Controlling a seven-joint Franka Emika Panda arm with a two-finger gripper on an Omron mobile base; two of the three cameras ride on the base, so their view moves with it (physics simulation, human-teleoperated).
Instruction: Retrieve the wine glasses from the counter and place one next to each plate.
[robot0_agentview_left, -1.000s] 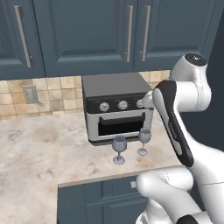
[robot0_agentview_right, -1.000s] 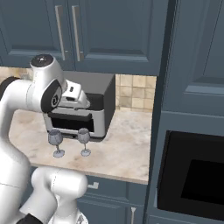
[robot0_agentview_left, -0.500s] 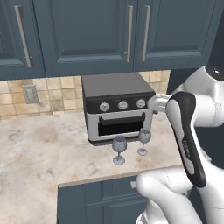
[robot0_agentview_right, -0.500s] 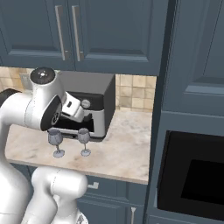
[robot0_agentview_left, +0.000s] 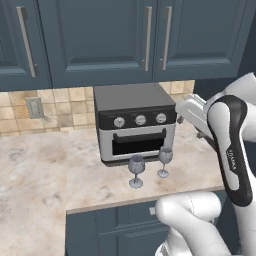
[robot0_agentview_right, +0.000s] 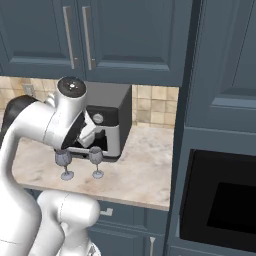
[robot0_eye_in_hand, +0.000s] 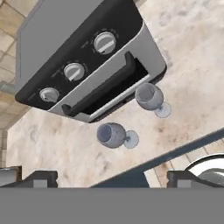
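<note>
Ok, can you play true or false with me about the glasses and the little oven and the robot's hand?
1. Both wine glasses stand upright on the counter. True.
2. The hand is holding a glass. False: it holds nothing, and both glasses stand free.
3. The glasses stand in front of the toaster oven. True.
4. The toaster oven has five knobs. False: three.
5. The oven door hangs wide open. False: it is closed.

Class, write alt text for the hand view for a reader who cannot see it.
Two clear, bluish stemmed wine glasses stand apart on the beige marble-look counter, just before a silver toaster oven with three knobs. The open gripper hangs above.
</note>
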